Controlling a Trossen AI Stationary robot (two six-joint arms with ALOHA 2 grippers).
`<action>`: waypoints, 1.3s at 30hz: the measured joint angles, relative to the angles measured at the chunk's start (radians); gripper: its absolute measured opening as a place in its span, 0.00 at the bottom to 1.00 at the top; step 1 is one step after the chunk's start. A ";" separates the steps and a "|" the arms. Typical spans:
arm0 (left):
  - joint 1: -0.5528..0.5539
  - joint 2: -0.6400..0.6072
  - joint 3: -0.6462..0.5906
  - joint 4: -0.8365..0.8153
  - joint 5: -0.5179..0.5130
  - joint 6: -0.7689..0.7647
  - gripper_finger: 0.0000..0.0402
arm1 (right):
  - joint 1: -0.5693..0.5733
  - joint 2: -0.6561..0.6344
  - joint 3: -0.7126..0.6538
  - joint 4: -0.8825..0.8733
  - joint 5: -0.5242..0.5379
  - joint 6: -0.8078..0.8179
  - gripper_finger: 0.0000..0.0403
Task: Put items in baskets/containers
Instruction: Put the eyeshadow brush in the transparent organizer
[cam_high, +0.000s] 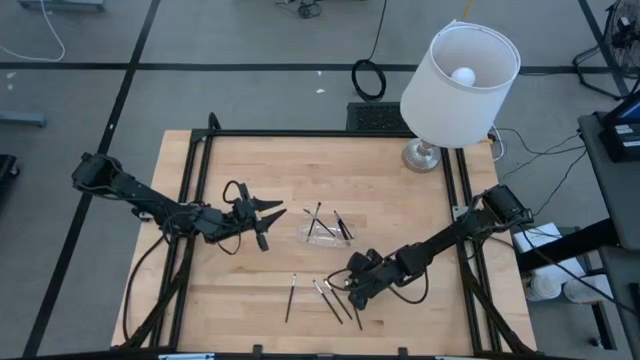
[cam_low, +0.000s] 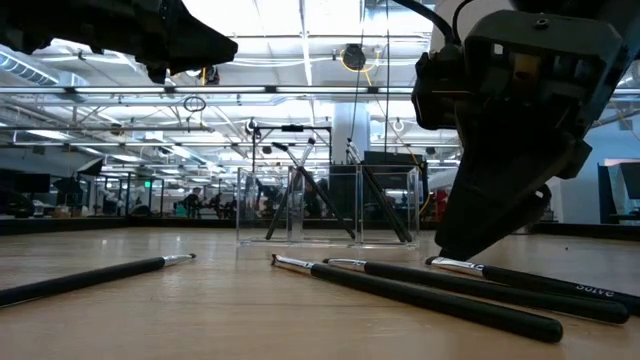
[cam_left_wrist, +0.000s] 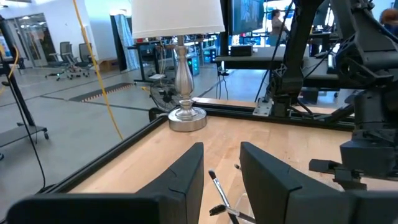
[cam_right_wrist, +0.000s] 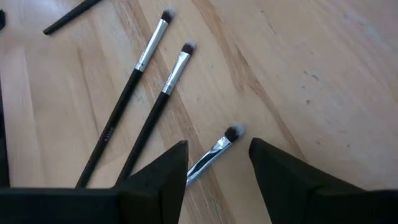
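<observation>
Right hand (cam_right_wrist: 214, 165) spread apart over one brush (cam_right_wrist: 211, 152) near the clear tray (cam_high: 326, 232) on the worktop (cam_high: 400, 210) — could pinch askew, flicking neighbours (cam_right_wrist: 158, 99) away — left hand (cam_high: 262, 220) also apart, waiting beside that tray.

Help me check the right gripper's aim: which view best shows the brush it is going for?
The right wrist view: the brush lies between the open right gripper fingers, bristles plain. The high view shows only thin sticks there. The low view shows brushes lying side-on under the gripper, but not which. The left wrist view misses it.

white lamp (cam_high: 459, 72), wooden table (cam_high: 400, 200)
</observation>
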 joint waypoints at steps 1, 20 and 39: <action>0.000 0.000 0.000 0.000 0.000 0.000 0.29 | 0.000 0.000 0.000 0.002 0.002 -0.001 0.42; 0.000 0.000 0.000 0.000 0.000 0.000 0.29 | 0.002 0.084 0.001 0.075 0.067 0.017 0.42; 0.000 0.000 0.000 0.000 0.000 0.000 0.29 | 0.008 0.095 0.002 0.033 0.072 0.020 0.21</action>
